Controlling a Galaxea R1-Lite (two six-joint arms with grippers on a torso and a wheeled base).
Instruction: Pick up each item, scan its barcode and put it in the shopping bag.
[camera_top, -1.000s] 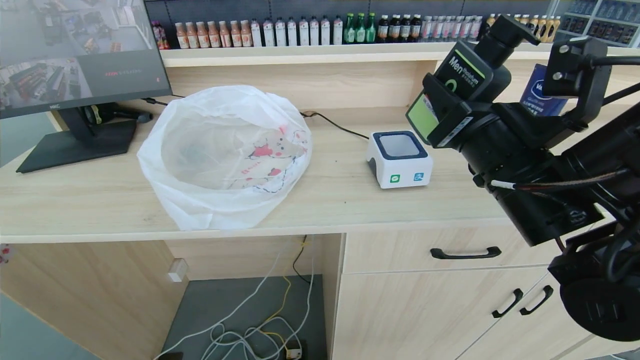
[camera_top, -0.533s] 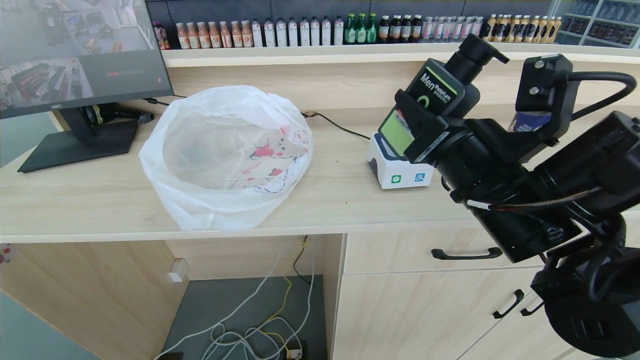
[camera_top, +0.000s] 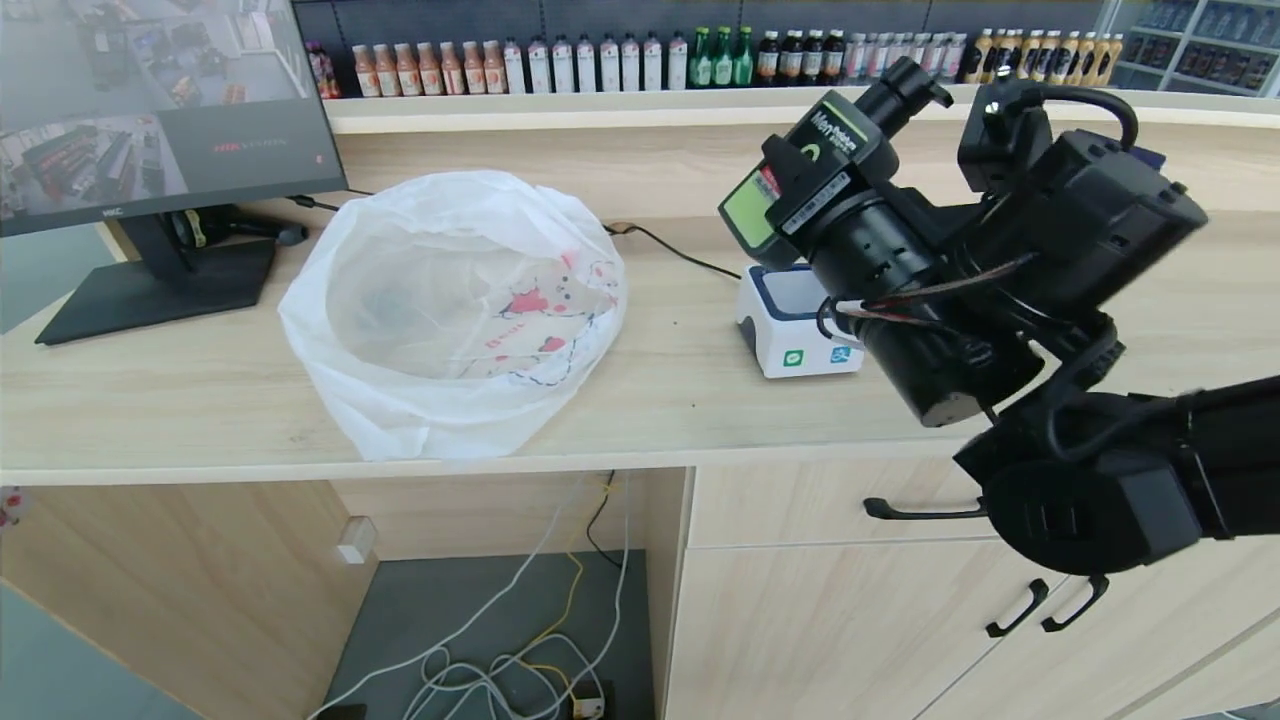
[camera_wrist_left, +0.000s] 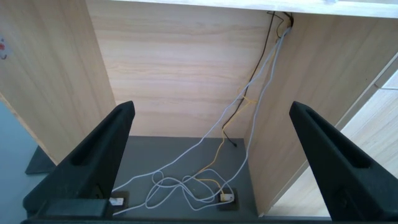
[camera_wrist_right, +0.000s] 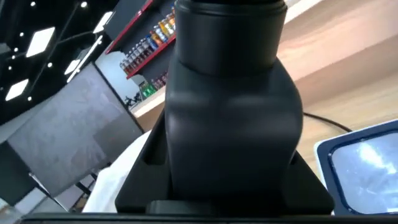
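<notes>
My right gripper (camera_top: 800, 195) is shut on a black pump bottle (camera_top: 835, 140) with a green label, held tilted in the air just above and behind the white barcode scanner (camera_top: 795, 330) on the counter. In the right wrist view the black pump bottle (camera_wrist_right: 230, 106) sits between the fingers, with the scanner's window (camera_wrist_right: 367, 165) beside it. The white shopping bag (camera_top: 450, 300) stands open on the counter to the scanner's left. My left gripper (camera_wrist_left: 211, 162) is open, low under the counter, facing the cable recess.
A monitor (camera_top: 150, 110) on a black stand occupies the counter's back left. A black cable (camera_top: 670, 250) runs from behind the bag to the scanner. Bottles line the shelf (camera_top: 620, 100) behind. Drawers with black handles (camera_top: 925, 512) sit below the counter.
My right arm has carried the pump bottle leftward and turned it, from right of the scanner to directly over it. The bag and scanner have stayed put.
</notes>
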